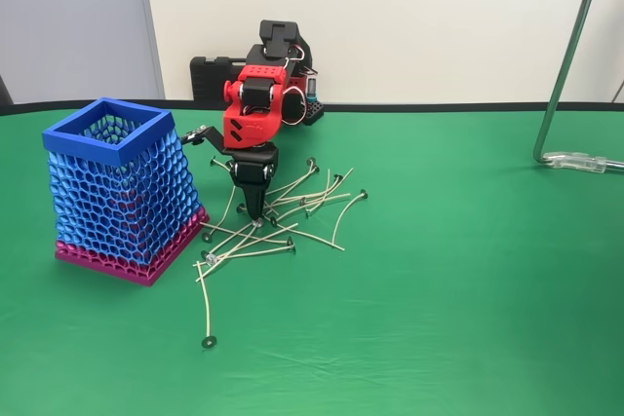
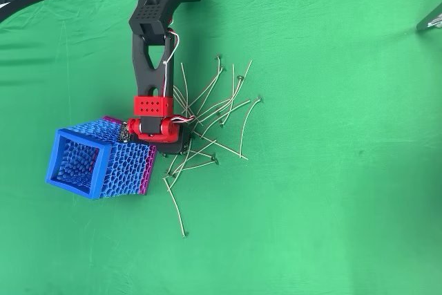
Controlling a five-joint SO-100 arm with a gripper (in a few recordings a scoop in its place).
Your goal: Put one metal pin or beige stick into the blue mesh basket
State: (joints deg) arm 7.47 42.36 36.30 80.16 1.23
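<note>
In the fixed view we see the pincer (image 1: 254, 213) pointing straight down at centre frame, its tip in the heap of beige sticks (image 1: 292, 204) spread over the green table (image 1: 458, 280); we cannot tell whether its jaws are closed or grip a stick. The blue mesh basket (image 1: 109, 133) stands upright at left, beside the heap, its magenta base on the table
</note>
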